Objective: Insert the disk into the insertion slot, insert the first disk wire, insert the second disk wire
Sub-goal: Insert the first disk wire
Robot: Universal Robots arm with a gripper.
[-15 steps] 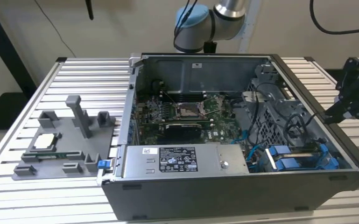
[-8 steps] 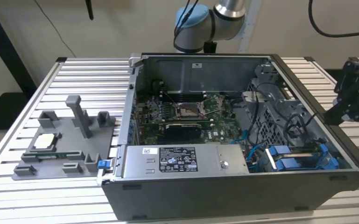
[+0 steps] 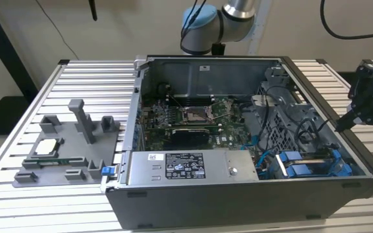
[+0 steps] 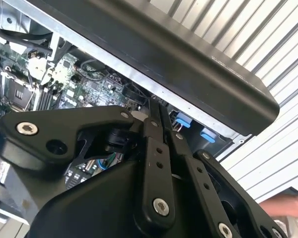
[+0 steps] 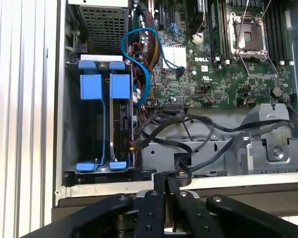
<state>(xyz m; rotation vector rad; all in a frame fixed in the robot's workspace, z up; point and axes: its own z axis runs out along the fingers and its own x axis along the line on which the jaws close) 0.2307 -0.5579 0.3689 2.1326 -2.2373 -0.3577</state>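
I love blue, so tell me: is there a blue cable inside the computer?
Yes, in the first wrist view a bright blue cable loops beside the green board inside the open case.

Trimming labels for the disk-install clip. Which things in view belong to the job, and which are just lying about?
Job:
- end effector
- disk in its blue carrier
- insertion slot
- blue cable and black wires, likely the disk wires

Lying about:
- power-supply box
- motherboard
- grey fixture tray with chip and memory stick
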